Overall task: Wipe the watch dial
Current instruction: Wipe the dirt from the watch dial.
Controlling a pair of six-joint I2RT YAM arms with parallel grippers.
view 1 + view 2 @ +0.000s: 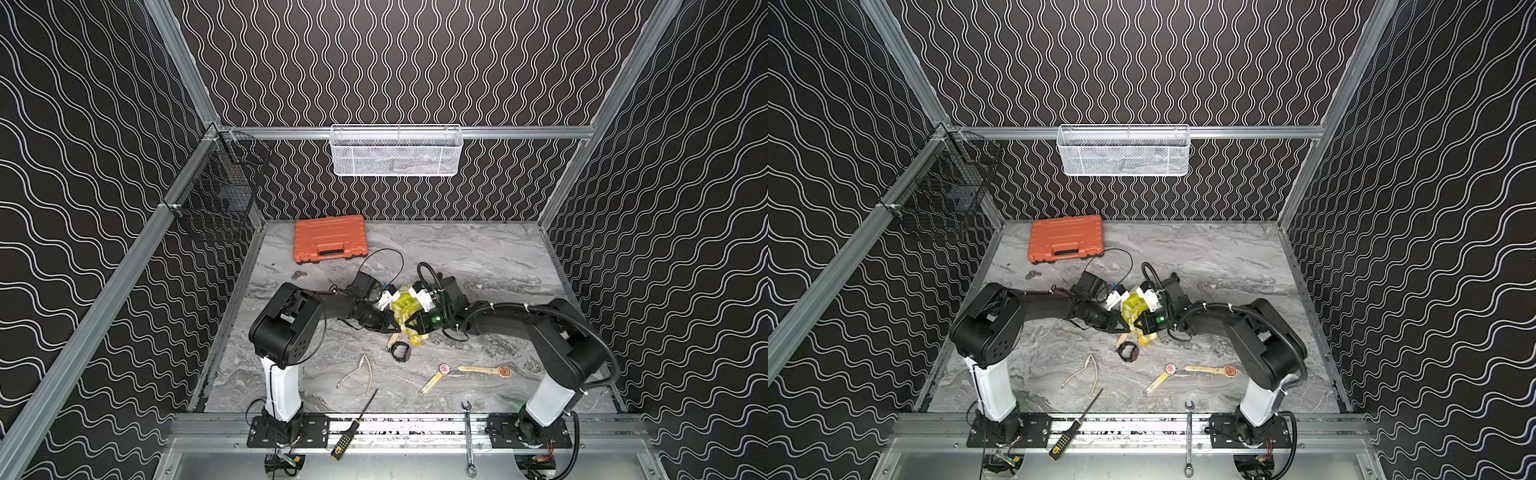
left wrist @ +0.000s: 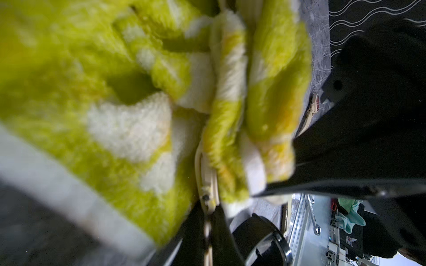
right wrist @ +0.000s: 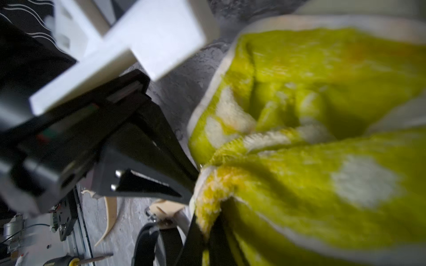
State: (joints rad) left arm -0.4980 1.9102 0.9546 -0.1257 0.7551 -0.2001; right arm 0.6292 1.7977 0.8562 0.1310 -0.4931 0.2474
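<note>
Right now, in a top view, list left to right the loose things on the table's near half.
Beige watch on its side → black watch → round-dial watch → beige-strap watch. Screwdriver and wrench lie at the front rail, so they are left out.

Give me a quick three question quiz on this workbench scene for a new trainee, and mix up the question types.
1. True or false: the orange case lies open on the table.
2. What does the right gripper pinch? A) the green and white cloth B) a sponge C) a brush
3. Fill in: the left gripper is shut on a cream watch ____.
Key: 1 false, it is closed; 2 A; 3 strap.
</note>
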